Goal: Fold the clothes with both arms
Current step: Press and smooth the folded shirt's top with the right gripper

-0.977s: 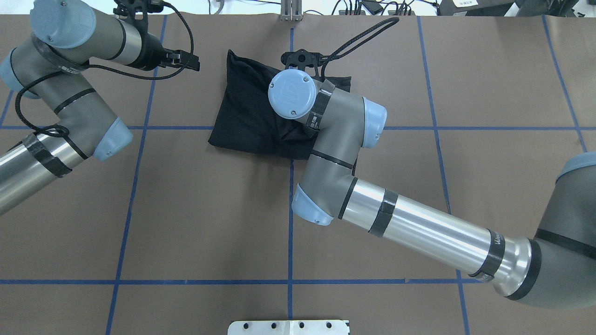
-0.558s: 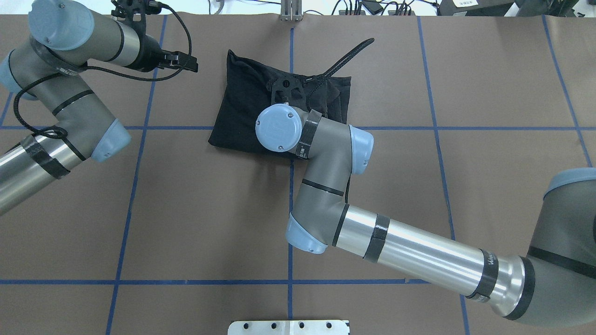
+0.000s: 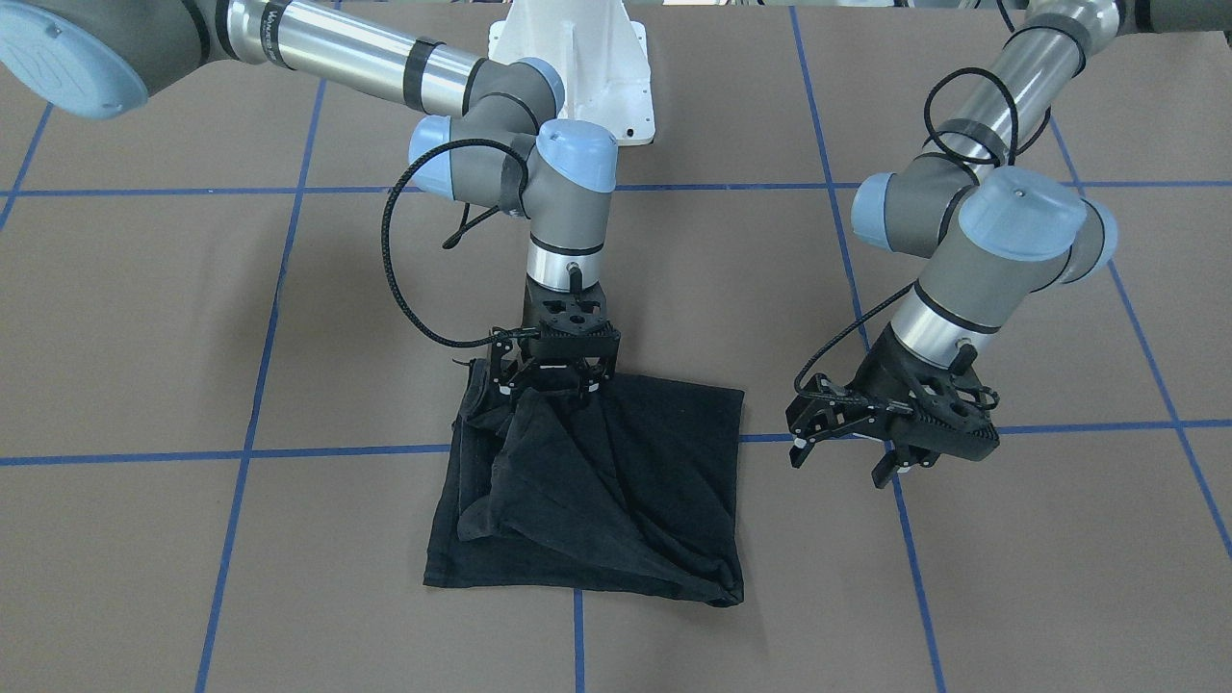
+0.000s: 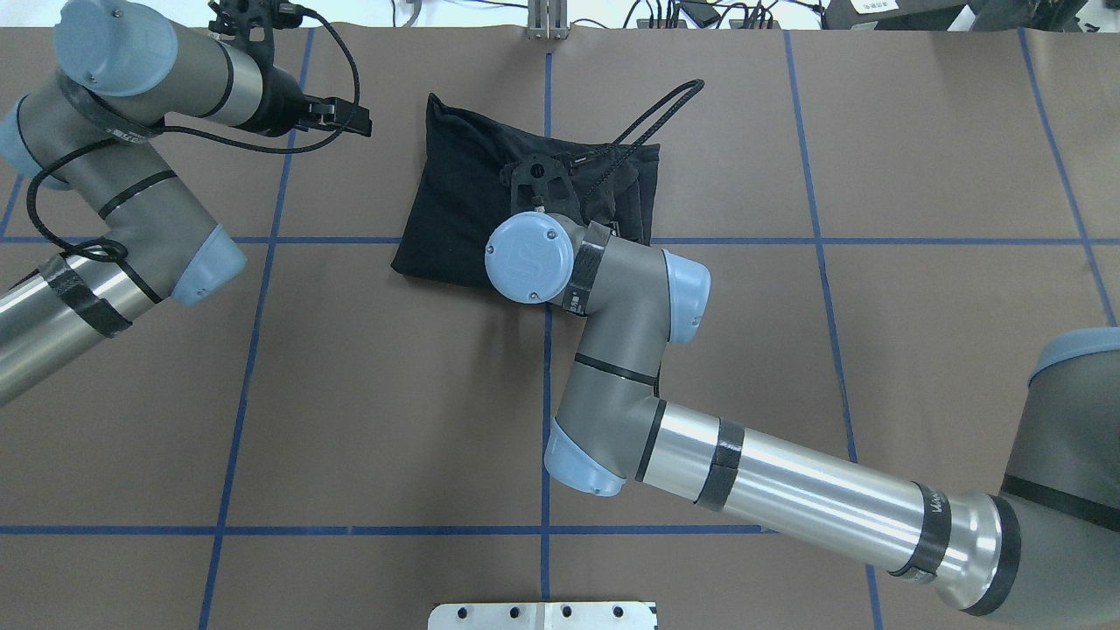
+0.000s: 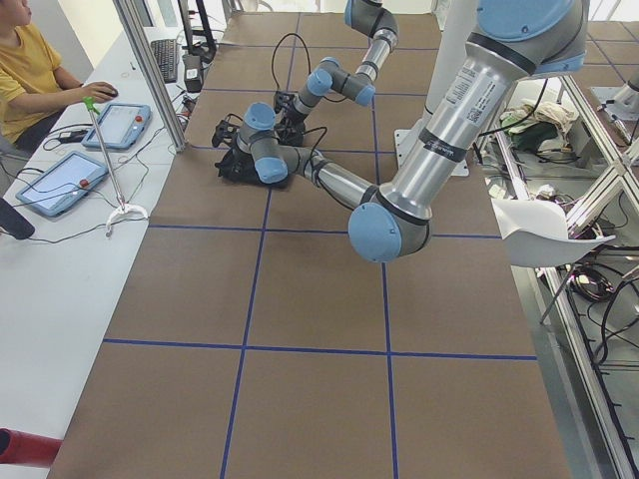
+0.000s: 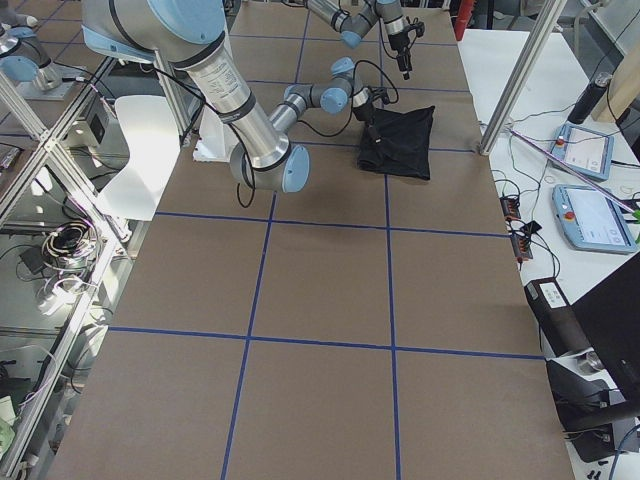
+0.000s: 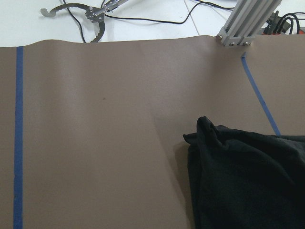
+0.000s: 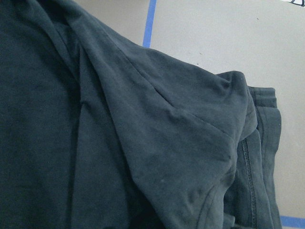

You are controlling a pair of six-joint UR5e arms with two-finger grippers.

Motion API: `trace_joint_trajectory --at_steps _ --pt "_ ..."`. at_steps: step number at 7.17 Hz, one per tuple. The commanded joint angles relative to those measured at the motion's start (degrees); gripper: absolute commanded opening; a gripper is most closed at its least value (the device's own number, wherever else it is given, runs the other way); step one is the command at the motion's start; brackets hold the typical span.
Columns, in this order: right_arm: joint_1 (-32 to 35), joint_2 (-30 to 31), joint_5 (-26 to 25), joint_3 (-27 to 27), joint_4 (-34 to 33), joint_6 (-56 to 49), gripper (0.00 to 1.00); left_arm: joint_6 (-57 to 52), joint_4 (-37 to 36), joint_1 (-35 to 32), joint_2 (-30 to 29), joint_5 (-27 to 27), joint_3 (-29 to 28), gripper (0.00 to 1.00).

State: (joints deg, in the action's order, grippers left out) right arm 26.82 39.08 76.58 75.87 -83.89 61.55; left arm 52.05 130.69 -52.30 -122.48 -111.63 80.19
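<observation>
On table [image 3: 192, 337], T-shirt [image 3: 635, 481] under open right pincer [image 3: 553, 385]

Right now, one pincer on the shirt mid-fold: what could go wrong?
The right pincer is only starting to close on a tented bunch of the black T-shirt; a hard pull could drag the folded layers askew. The left pincer hangs open beside the shirt, touching nothing, so nothing pins the cloth. The right arm's cable loops close to the shirt and might snag.
</observation>
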Motion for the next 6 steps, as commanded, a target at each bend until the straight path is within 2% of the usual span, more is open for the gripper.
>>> trace_joint_trajectory --at_steps 1,2,4,6 --pt "-0.02 3.00 0.24 3.81 -0.75 -4.74 0.31 0.07 0.09 0.00 -0.04 0.01 -0.04 1.00" --pt "-0.02 5.20 0.24 6.36 -0.93 -5.56 0.29 0.07 0.09 0.00 -0.04 0.01 -0.04 1.00" --pt "-0.02 4.87 0.07 6.30 -1.28 -5.65 0.17 0.07 0.01 0.00 0.05 0.01 -0.04 1.00" --pt "0.33 4.52 -0.46 6.13 -1.28 -6.87 0.00 -0.02 0.09 0.00 0.31 0.01 -0.04 1.00"
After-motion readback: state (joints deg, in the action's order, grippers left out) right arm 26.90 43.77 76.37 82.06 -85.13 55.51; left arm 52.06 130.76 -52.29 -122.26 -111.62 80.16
